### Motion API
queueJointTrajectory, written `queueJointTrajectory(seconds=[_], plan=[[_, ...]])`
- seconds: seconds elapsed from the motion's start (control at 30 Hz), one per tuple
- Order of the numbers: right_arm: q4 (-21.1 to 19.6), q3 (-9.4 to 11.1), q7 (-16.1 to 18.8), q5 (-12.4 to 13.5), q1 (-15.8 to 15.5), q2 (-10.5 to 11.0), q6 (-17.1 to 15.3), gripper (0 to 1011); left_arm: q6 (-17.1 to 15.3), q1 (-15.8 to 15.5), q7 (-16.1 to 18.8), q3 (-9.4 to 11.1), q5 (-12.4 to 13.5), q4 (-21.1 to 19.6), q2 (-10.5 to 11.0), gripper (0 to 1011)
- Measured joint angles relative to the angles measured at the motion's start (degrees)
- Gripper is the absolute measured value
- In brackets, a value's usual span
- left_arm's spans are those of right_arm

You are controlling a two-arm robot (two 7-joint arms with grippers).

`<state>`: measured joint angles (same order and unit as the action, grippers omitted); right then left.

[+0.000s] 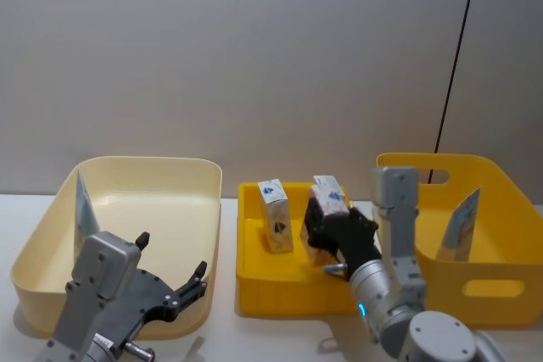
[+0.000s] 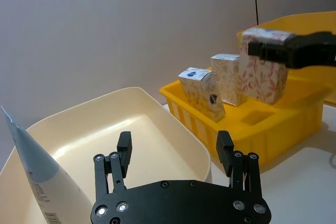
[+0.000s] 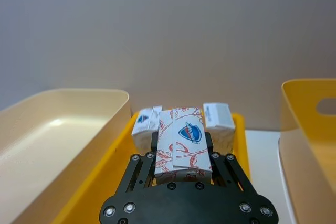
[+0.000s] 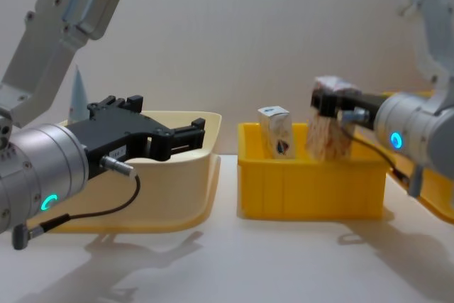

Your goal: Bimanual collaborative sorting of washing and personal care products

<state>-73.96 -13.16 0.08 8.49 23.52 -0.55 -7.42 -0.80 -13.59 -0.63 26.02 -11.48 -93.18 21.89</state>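
Note:
My right gripper [image 1: 327, 225] is shut on a white-and-orange patterned carton [image 3: 185, 142], held upright just above the small yellow bin [image 1: 288, 290]; the carton [image 4: 328, 136] hangs over the bin's right half. Two more cartons stand inside that bin, one [image 1: 275, 214] at the left and one [image 3: 219, 124] behind the held one. A pale-blue tube [image 1: 82, 205] leans in the cream bin [image 1: 182, 171] at its left wall. Another tube [image 1: 459, 226] leans in the large yellow bin [image 1: 496, 290]. My left gripper [image 1: 172, 253] is open with nothing in it, over the cream bin's near right corner.
The three bins sit side by side on a white table [image 4: 234, 260], cream at the left, small yellow in the middle, large yellow with handle slots at the right. A plain grey wall [image 1: 254, 57] stands behind. Bare table lies in front of the bins.

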Motion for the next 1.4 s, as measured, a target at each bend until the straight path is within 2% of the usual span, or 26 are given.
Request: queueJointTrajectory(seconds=[0.3, 0.37, 0.43, 0.57, 0.63, 0.87, 1.17, 1.4], plan=[[-3.01, 2.86, 0.22, 1.16, -0.34, 0.14, 4.81, 406, 0.00, 0.00, 0.00, 0.00, 0.00, 0.00, 0.00, 1003], [-4.14, 4.00, 0.22, 1.50, -0.35, 0.21, 6.51, 406, 0.00, 0.00, 0.00, 0.00, 0.00, 0.00, 0.00, 1003], [-4.31, 4.19, 0.21, 1.55, -0.35, 0.23, 6.91, 406, 0.00, 0.00, 0.00, 0.00, 0.00, 0.00, 0.00, 1003], [-6.20, 6.45, -0.18, 1.93, -0.23, 0.52, 9.86, 406, 0.00, 0.00, 0.00, 0.00, 0.00, 0.00, 0.00, 1003], [-6.43, 6.78, -0.29, 1.96, -0.20, 0.56, 10.22, 406, 0.00, 0.00, 0.00, 0.00, 0.00, 0.00, 0.00, 1003], [-8.89, 10.38, -1.85, 2.01, 0.19, 1.20, 14.10, 406, 0.00, 0.00, 0.00, 0.00, 0.00, 0.00, 0.00, 1003], [-11.73, 14.83, -4.57, 0.90, 0.16, 2.33, 16.81, 406, 0.00, 0.00, 0.00, 0.00, 0.00, 0.00, 0.00, 1003], [-13.64, 17.00, -5.81, 0.03, -0.51, 3.05, 17.03, 406, 0.00, 0.00, 0.00, 0.00, 0.00, 0.00, 0.00, 1004]])
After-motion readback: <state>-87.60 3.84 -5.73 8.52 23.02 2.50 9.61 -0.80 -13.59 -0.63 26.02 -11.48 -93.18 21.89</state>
